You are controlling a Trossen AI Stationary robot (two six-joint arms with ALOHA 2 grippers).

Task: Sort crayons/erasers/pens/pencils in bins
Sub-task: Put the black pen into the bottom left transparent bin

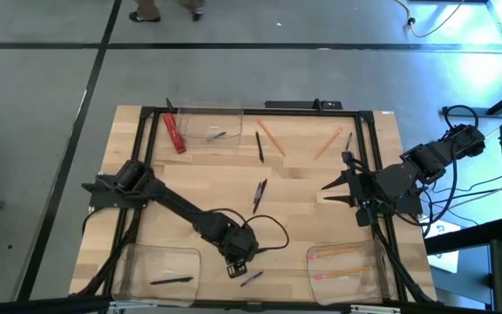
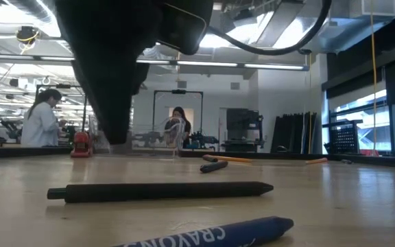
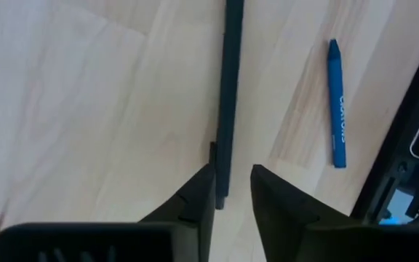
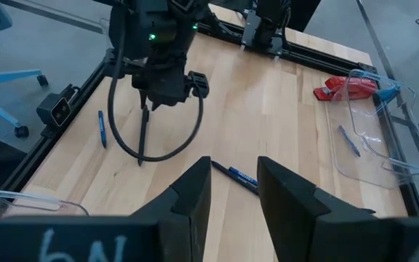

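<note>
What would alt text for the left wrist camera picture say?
A black pen lies on the wooden table, one end below the left gripper and its open jaws. A blue crayon lies beside the pen, apart from it.

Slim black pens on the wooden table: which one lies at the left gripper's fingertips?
The slim black pen beside the blue crayon, its end below the open left gripper; the other pens lie farther off.

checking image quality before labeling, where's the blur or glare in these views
Low view: the crayon nearest the lens is soft, the pen sharper, ceiling lights glare. Left wrist view: the left tool is blurred, the tabletop washed out. High view: blue glare at the right edge.
</note>
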